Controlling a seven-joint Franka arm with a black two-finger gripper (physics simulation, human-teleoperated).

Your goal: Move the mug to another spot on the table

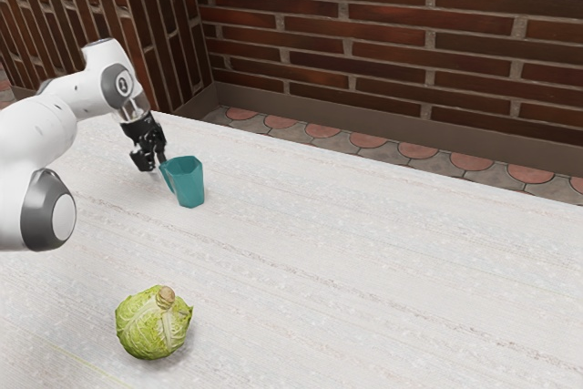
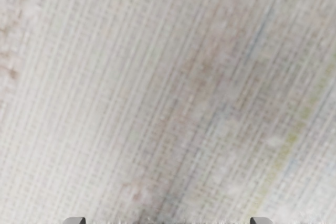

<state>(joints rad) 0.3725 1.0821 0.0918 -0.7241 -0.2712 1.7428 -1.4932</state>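
A teal faceted mug (image 1: 185, 180) stands upright on the white table (image 1: 364, 243), toward the exterior view's left. My black gripper (image 1: 148, 162) hangs just beside the mug, on the side toward the exterior view's left, level with its rim and close to its handle. Whether it touches the mug I cannot tell. In the wrist view two fingertips (image 2: 73, 220) sit far apart, with bare tabletop (image 2: 168, 98) between them, so the gripper is open and holds nothing.
A green cabbage (image 1: 153, 322) lies near the table's front edge, below the mug in the exterior view. A brick wall (image 1: 392, 34) and a tiled floor strip (image 1: 410, 148) run behind the table's far edge. Bare table stretches to the exterior view's right.
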